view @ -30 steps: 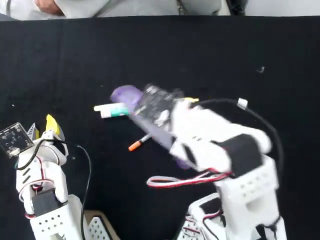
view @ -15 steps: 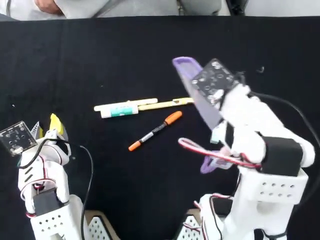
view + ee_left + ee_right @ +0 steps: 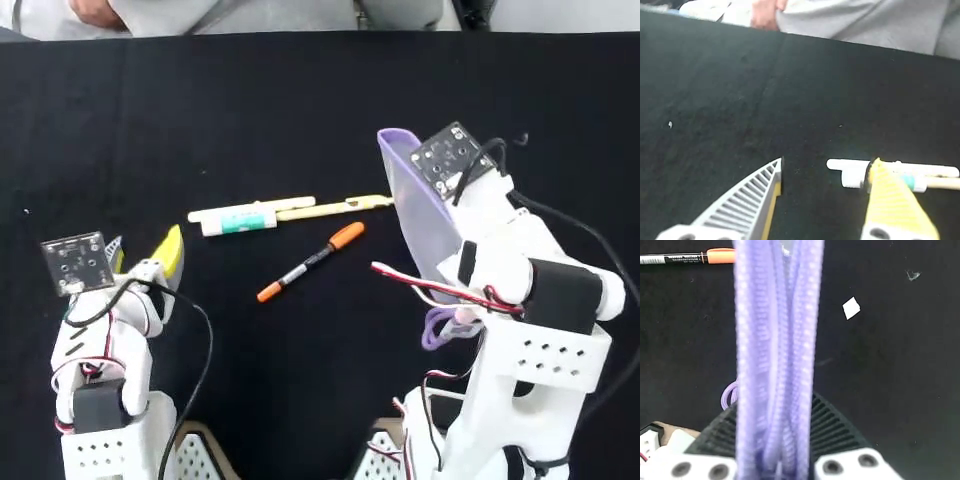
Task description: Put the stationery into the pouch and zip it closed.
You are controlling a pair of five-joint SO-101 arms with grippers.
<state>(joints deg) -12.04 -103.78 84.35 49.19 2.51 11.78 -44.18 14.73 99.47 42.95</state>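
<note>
Black tabletop [image 3: 250,100] under orange marker [image 3: 310,262]

The left hand [image 3: 827,162] is held low over the desk, fingers spread apart; the right hand [image 3: 775,412] is raised, clamped on the pouch [image 3: 775,315].

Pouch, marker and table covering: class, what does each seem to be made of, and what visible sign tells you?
Pouch: probably woven or mesh fabric, matte lilac; a fine ribbed weave shows.
Marker: likely smooth plastic, with a white barrel and an orange cap.
Table covering: seemingly matte black cloth or felt; it gives no shine and a faint crease shows.
</note>
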